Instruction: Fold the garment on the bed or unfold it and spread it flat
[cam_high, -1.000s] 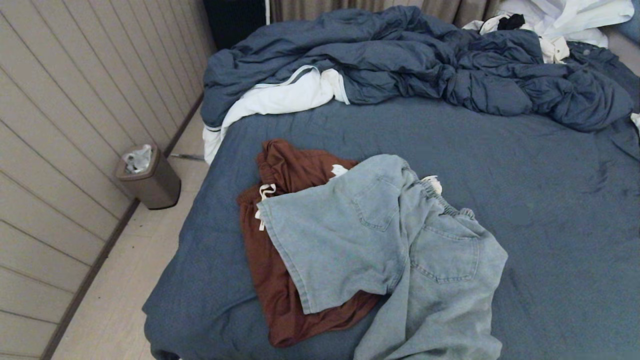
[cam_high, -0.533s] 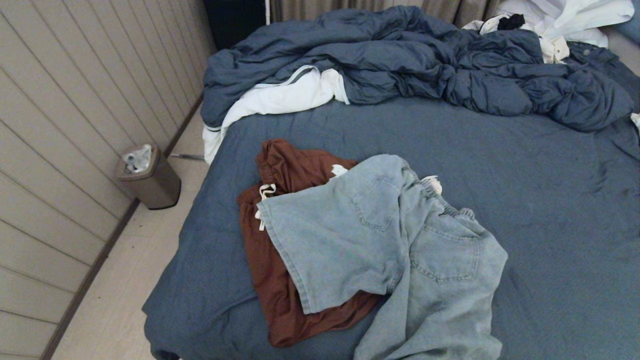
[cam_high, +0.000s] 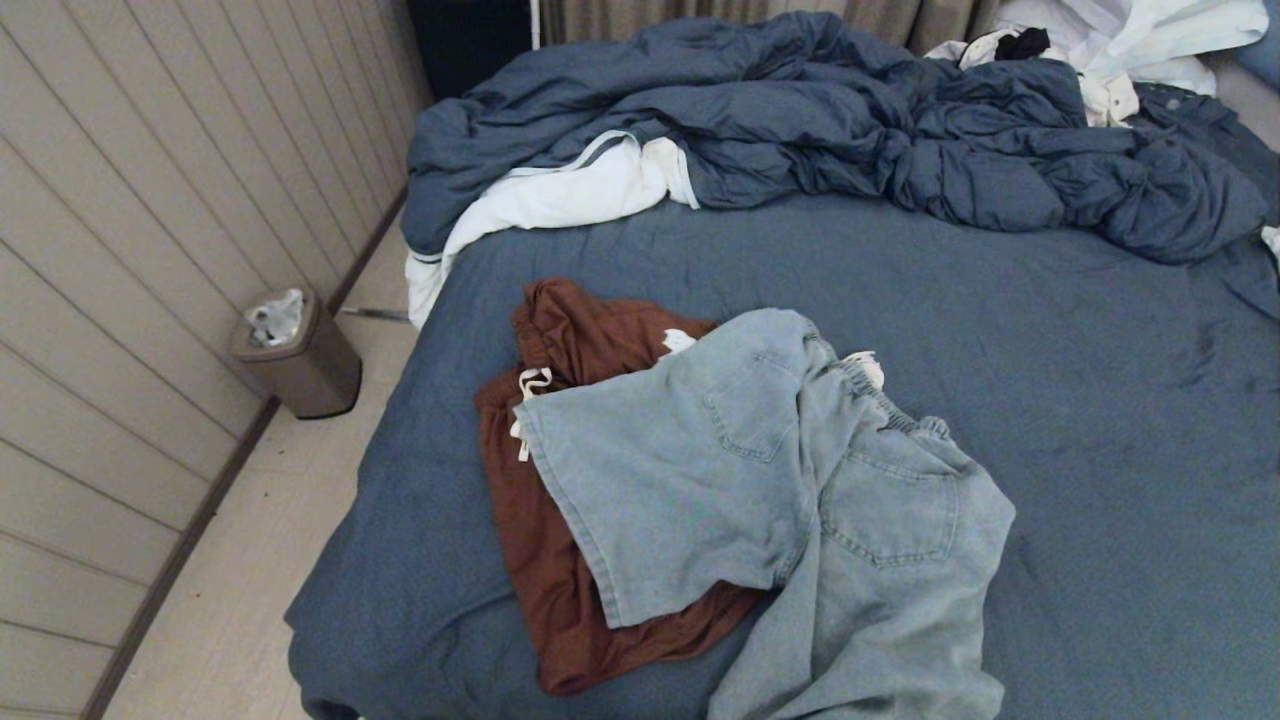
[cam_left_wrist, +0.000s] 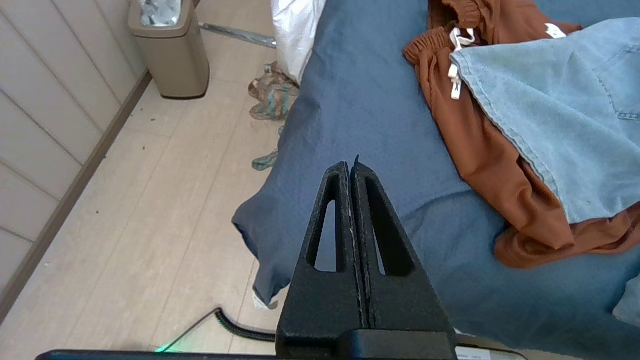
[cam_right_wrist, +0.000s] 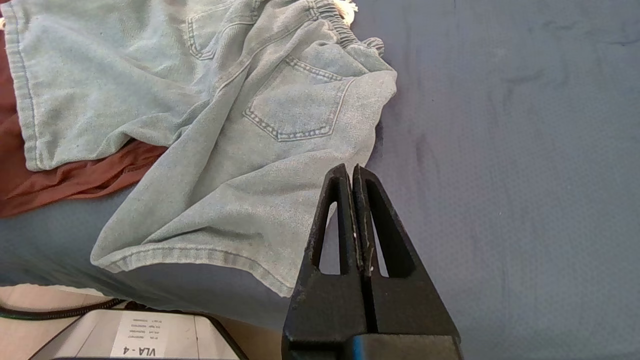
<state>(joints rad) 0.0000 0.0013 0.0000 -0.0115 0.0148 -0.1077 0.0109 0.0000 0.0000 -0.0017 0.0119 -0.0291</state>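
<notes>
The pale denim shorts (cam_high: 770, 500) lie rumpled on the bed (cam_high: 1100, 400), overlapping rust-brown shorts (cam_high: 560, 340). They look soft, floppy and fairly light; I'd pinch the elastic waistband or a leg hem. My left end effector (cam_left_wrist: 351, 167) and right end effector (cam_right_wrist: 350, 170) hover above the near edge, both clamped together, empty.

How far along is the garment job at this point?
Done: nothing visible. The light denim shorts lie crumpled, one leg running toward the near edge of the bed, overlapping the rust-brown shorts.
In hand: nothing. The left gripper and right gripper are both shut and empty, above the sheet, touching no clothing.
Left: grasping a garment, then spreading it flat or folding it.
</notes>
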